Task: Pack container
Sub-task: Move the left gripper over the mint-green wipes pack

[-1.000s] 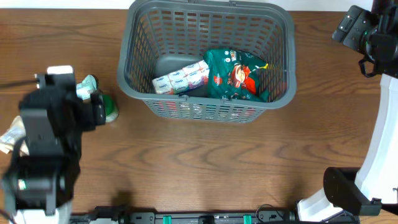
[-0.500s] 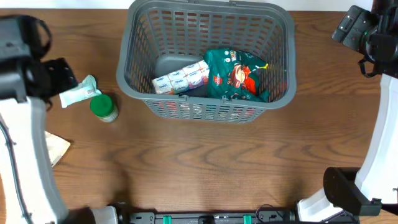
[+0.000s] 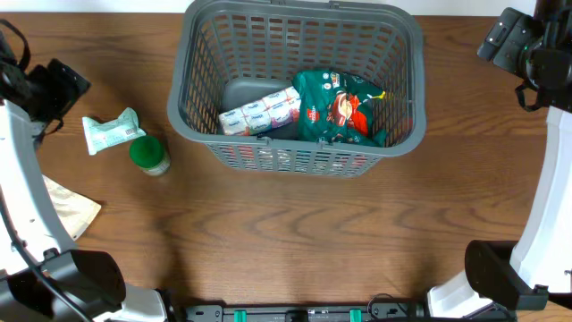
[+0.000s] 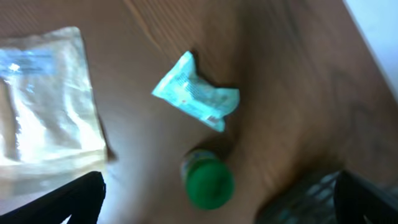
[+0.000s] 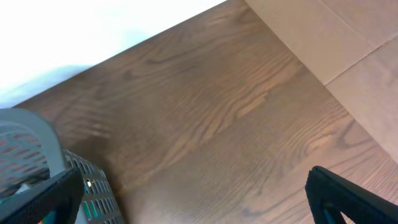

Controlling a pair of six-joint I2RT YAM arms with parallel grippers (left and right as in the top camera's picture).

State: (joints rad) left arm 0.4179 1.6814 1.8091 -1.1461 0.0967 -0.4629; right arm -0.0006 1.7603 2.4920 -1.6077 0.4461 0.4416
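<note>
Bench (image 3: 295, 241): wood-grain, carrying everything below.

Basket (image 3: 191, 80): sat at the far middle of the bench, upright, top open. By my reading it was partly packed.

Inside it, two items:
- a green snack bag (image 3: 344, 107) on the right side of the floor, leaning toward the front wall;
- a white wrapped pack with blue print (image 3: 261, 112) just left of it, the two touching.

The rear and left of the basket floor were bare, so room remained.

On the bench to the left, three items were not yet packed:
- a flat beige pouch (image 3: 79, 213) nearest the left edge, partly hidden by the left arm in the overhead view;
- a small teal packet (image 3: 109, 132);
- a green-lidded jar (image 3: 148, 154) just beside the packet.

Left tool (image 3: 61, 85): raised over the far left of the bench, fingers spread wide, carrying nothing.

Right tool (image 3: 505, 40): parked at the far right, also spread wide with nothing in it.

My estimate: two of five in, three to go.
</note>
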